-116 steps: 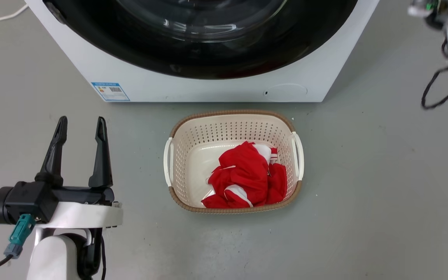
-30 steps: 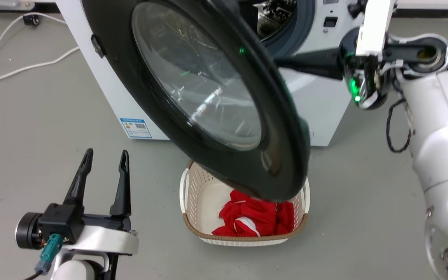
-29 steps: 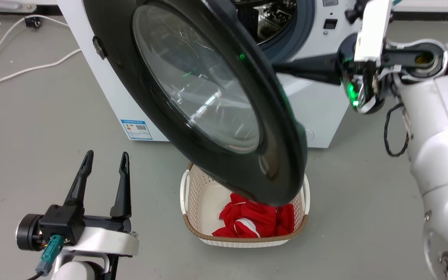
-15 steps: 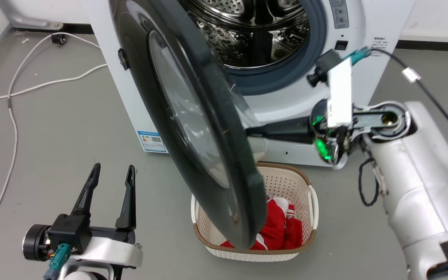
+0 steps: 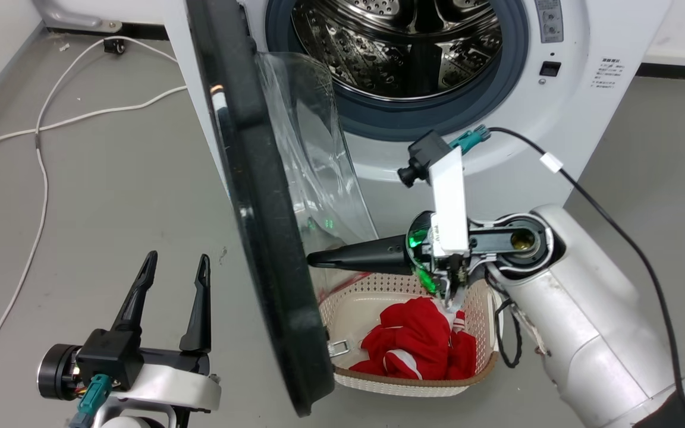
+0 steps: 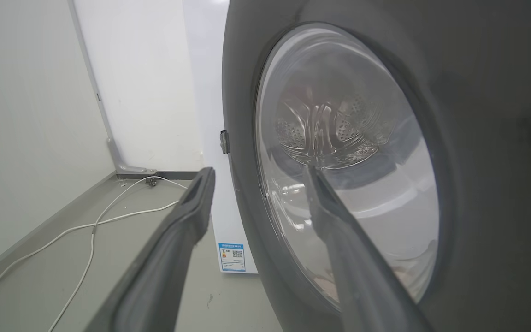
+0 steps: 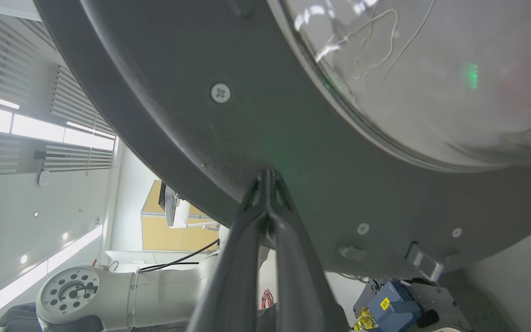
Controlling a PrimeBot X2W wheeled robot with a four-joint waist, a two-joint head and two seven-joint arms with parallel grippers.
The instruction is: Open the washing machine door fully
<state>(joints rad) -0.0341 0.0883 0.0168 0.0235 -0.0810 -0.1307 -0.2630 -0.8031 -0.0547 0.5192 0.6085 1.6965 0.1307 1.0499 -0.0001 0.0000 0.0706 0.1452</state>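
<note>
Two-fingered right gripper [image 7: 268, 174] (tips pinched together) against washing machine door [image 5: 259, 196].

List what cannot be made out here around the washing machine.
- Head view: the left end of the basket is hidden behind the lower rim of the washing machine door.
- Head view: the top of the washing machine is cut off by the upper edge.
- Head view: the print on the labels right of the drum is too small to read.
- Left wrist view: the blue sticker is too small to read.
</note>
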